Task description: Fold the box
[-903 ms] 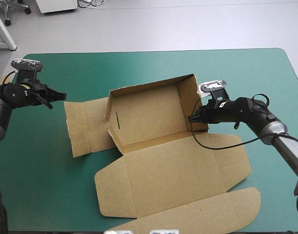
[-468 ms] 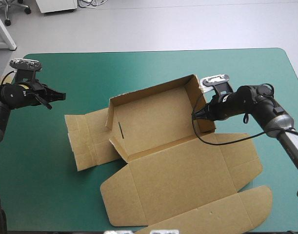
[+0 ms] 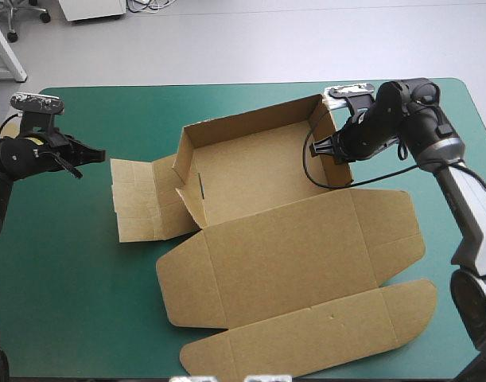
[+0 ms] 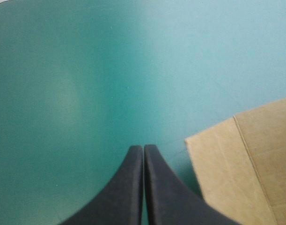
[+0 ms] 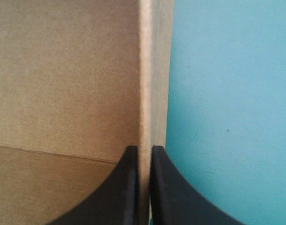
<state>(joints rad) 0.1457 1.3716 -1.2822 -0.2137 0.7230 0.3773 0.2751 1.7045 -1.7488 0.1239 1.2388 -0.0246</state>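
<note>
From above, the brown box (image 3: 258, 171) lies at the middle of the tabletop (image 3: 107, 111) on its teal-green cover. It forms a tray with walls raised toward the far edge, the lid (image 3: 290, 255) flat toward the near edge, and a side flap (image 3: 139, 199) flat on the left. The right end effector (image 3: 316, 148) is at the tray's right wall (image 3: 332, 135), its black fingers all but closed on the board. The left end effector (image 3: 90, 151) is over the cover near the side flap, apart from the box. In the left wrist view, the left end effector (image 4: 143, 149) is closed on nothing, its fingers meeting in one pointed arch over bare cover, a corner of the side flap (image 4: 245, 168) just beside it. In the right wrist view, the right end effector (image 5: 143, 150) grips the edge of the upright right wall (image 5: 150, 70), with the tray's inside on one side and the cover on the other.
</note>
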